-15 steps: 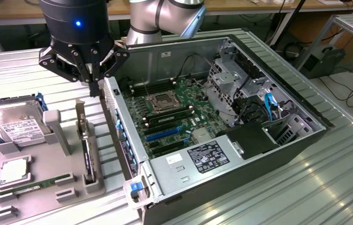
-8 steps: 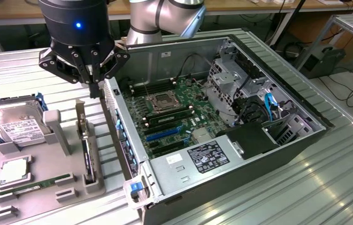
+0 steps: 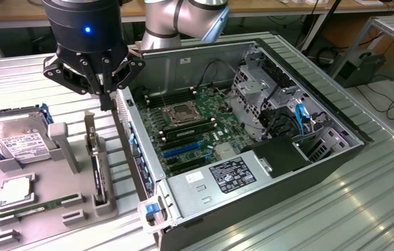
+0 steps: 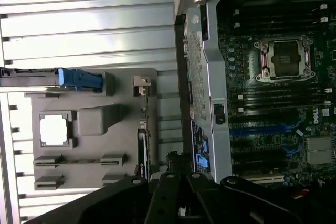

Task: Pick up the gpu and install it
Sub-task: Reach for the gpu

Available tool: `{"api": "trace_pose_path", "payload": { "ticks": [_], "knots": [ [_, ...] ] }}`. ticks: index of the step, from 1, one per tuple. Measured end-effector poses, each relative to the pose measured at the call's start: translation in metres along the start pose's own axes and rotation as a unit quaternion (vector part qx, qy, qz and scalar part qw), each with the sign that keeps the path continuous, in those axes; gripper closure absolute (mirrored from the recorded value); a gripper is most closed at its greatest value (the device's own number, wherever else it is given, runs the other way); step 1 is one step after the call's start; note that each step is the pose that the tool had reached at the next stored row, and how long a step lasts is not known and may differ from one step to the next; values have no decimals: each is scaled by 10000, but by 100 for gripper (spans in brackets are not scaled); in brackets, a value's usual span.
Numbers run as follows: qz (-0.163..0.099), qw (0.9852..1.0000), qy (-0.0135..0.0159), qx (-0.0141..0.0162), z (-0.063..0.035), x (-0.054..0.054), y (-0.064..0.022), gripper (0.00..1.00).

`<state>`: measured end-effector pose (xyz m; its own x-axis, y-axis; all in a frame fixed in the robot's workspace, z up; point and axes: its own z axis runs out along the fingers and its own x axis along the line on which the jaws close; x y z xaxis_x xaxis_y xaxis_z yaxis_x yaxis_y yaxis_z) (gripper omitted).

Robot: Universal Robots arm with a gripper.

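1. Above the strip beside the grey holder (image 3: 50, 209), on the exterior view's left, the claw (image 3: 106, 104) hangs with its fingers pressed together and pointing down.
2. The gpu (image 3: 98, 170) stands on its long edge in the holder's slot nearest the computer case (image 3: 322, 157). Its silver bracket (image 3: 88, 128) is upright at the far end.
3. The claw's tips are off to the card's case side, apart from it.
4. The case's near wall (image 3: 135, 151) runs just beside the holder, so the card has only a narrow strip of room on that side.
5. The case lies with its open face up, so the motherboard (image 3: 190, 123) and its blue slot (image 3: 182, 150) are exposed from above.
6. A hard drive (image 3: 15, 138), a processor chip (image 3: 17, 189) and a memory stick (image 3: 36, 206) sit on the holder's other side.
7. The ribbed worktop (image 3: 336, 209) stretches past the case.
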<state>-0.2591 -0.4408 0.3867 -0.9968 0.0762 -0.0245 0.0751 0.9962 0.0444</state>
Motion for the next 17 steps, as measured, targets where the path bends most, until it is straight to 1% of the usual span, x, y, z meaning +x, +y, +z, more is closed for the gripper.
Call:
{"api": "trace_pose_path", "payload": {
  "ticks": [17],
  "knots": [
    [0, 10000, 0, 0, 4, 2, -61, 89]
  ]
}}
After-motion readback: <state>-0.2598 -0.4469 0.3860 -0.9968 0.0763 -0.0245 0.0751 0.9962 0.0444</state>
